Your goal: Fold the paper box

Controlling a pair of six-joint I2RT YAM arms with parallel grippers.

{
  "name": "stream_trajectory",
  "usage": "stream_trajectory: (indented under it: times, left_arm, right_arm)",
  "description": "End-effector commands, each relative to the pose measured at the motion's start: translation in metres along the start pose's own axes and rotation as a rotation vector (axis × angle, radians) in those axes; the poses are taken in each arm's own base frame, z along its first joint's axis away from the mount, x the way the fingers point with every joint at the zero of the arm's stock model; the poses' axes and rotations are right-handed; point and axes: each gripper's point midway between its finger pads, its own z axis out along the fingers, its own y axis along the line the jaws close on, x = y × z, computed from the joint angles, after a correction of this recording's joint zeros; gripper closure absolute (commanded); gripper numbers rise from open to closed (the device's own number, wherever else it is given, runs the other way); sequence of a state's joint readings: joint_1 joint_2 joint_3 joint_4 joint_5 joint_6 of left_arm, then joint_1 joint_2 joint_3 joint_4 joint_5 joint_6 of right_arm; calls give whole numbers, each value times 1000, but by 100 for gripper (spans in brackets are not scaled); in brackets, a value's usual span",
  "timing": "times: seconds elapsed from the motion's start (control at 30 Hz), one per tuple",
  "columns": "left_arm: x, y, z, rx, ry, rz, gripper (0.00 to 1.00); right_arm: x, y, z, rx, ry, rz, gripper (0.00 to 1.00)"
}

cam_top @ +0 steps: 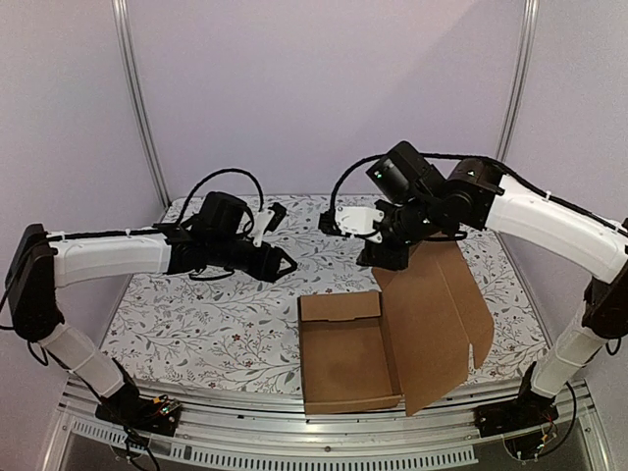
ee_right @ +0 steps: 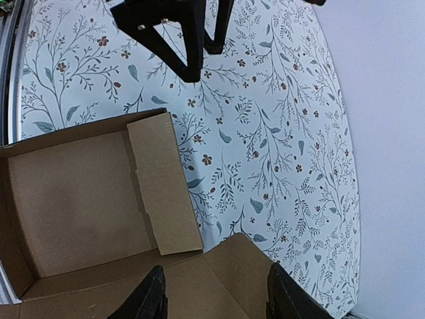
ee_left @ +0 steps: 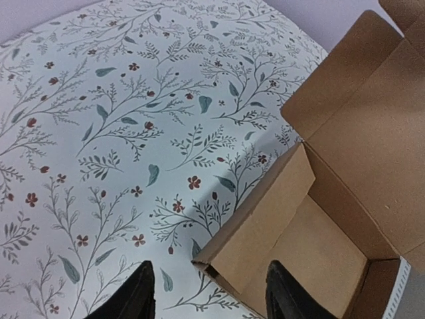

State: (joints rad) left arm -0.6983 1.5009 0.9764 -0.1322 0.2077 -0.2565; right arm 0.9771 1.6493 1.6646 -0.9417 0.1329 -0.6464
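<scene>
Left gripper [ee_left: 209, 266] and right gripper [ee_right: 216, 267] gape empty, only tips showing; paper box [cam_top: 343, 358] lid open.

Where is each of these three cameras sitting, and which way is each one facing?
Top external: above and behind the robot, facing forward and down at the table and paper box; the left arm and right arm show.
Left wrist: on the left arm, facing down at a box corner; the left hand shows.
Right wrist: on the right arm, facing down into the box; the right hand shows.
Shared: every view holds the box.
</scene>
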Motion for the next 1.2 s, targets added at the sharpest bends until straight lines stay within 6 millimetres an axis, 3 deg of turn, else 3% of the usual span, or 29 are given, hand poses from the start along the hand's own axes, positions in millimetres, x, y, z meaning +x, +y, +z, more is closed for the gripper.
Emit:
stream_trajectory:
  times: [0.0, 0.27, 0.4, 0.63, 0.97, 1.1, 1.17]
  left_arm:
    - [-2, -35, 25, 156, 58, 185, 43]
    - [13, -54, 64, 246, 199, 354, 38]
    - [31, -50, 83, 226, 309, 428, 35]
    - [50, -40, 110, 195, 433, 493, 39]
    - [73, -38, 133, 154, 524, 544, 48]
    - [77, -36, 137, 125, 544, 566, 61]
    - [77, -33, 138, 102, 547, 573, 73]
  right_arm:
    - [2, 2, -33, 45, -94, 145, 50]
    - [16, -4, -114, 170, -324, 336, 46]
    - [27, 2, -135, 190, -389, 387, 44]
    - [44, 11, -143, 202, -411, 429, 43]
    - [50, 20, -133, 184, -404, 431, 43]
    - [49, 20, -133, 183, -406, 427, 43]
    - [49, 20, -133, 180, -410, 427, 43]
